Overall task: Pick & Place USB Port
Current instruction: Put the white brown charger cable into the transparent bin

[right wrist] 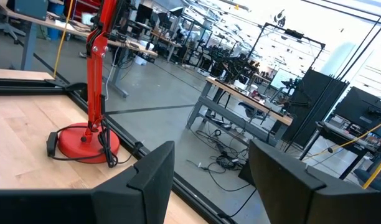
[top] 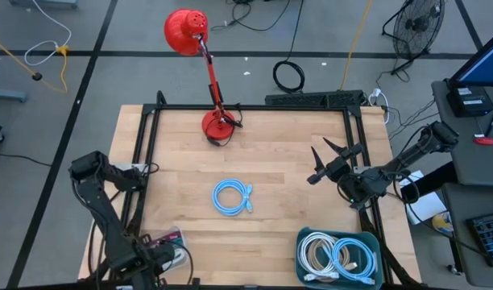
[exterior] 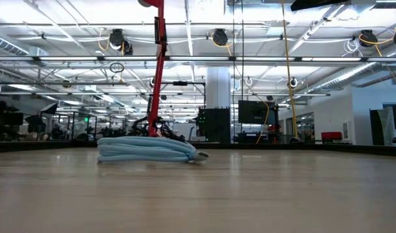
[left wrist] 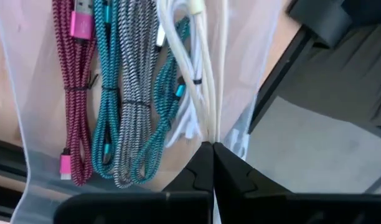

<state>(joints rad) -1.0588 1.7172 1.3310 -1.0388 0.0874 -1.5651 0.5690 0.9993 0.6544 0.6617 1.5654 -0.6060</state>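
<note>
A light blue coiled USB cable (top: 233,196) lies flat on the wooden table's middle; it also shows in the low view (exterior: 149,149). My left gripper (top: 171,256) is at the table's near left corner, shut above a clear plastic bag (left wrist: 41,155) that holds pink, teal, grey and white cables (left wrist: 116,93). My right gripper (top: 330,161) is open and empty, raised over the table's right part, its fingers pointing toward the far left; its two fingers stand apart in the right wrist view (right wrist: 209,180). My left gripper has its two fingertips (left wrist: 203,163) closed together on a white cable, above the clear bag. The bag lies on the table.
A teal bin (top: 374,242) with coiled white and blue cables stands at the near right. A red desk lamp (top: 217,125) stands at the far middle, its pole showing in the low view (exterior: 158,71). A black frame rail (top: 254,107) runs around the table.
</note>
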